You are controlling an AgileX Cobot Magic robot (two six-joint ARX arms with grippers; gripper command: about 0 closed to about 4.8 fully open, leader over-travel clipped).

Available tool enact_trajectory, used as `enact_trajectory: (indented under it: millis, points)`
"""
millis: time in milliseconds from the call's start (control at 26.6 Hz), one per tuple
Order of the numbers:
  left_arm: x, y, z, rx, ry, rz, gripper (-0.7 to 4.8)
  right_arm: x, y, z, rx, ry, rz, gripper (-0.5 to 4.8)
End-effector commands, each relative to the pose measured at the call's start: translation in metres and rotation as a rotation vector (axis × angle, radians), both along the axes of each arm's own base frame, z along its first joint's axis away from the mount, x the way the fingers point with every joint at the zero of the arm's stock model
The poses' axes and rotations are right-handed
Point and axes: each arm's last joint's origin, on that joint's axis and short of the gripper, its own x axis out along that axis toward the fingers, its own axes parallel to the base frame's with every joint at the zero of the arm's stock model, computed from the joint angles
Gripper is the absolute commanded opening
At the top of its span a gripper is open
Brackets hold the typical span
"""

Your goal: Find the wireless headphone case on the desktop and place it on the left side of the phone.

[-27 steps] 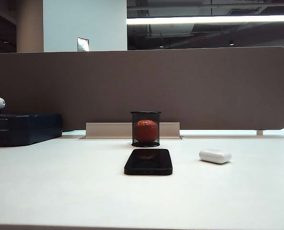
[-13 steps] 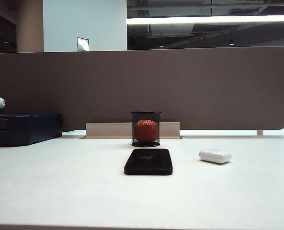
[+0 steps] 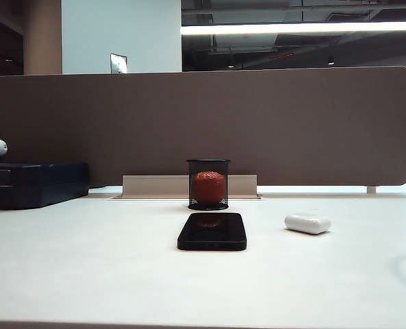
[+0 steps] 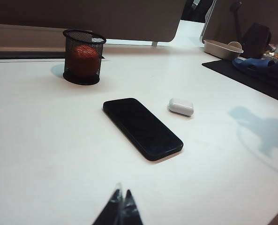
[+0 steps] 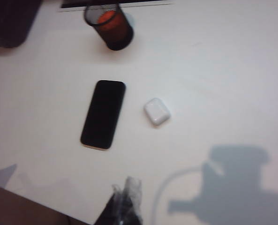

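Mesh cup (image 3: 208,184) with an orange ball stands at the phone's (image 3: 212,231) twelve o'clock; a dark blue box (image 3: 35,183) sits far toward nine. White headphone case (image 3: 308,223) lies at three o'clock, apart, on the desktop (image 3: 86,274) before a brown partition (image 3: 203,123). Left gripper (image 4: 122,206) and right gripper (image 5: 125,201) hover clenched, empty.

The small white pill-shaped plastic headphone case (image 3: 307,223) looks smooth and glossy. The flat black rectangular phone (image 3: 212,231) has a glassy, mirror-like screen (it reflects the orange ball). The broad white desktop (image 3: 86,274) is matt; the black cup (image 3: 208,184) is wire mesh.
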Motion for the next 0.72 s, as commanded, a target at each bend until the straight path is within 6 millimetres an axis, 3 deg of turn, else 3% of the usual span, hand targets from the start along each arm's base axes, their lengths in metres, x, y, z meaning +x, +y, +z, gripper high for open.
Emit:
enact_trajectory:
  millis: [38, 715]
  points:
    - [0.0, 0.0, 0.002, -0.003, -0.006, -0.007, -0.06, -0.001, 0.003, 0.005, 0.065, -0.048, 0.081, -0.01]
    - [0.0, 0.0, 0.002, -0.003, -0.006, -0.008, -0.05, -0.006, 0.015, 0.011, 0.353, -0.077, 0.41, -0.01]
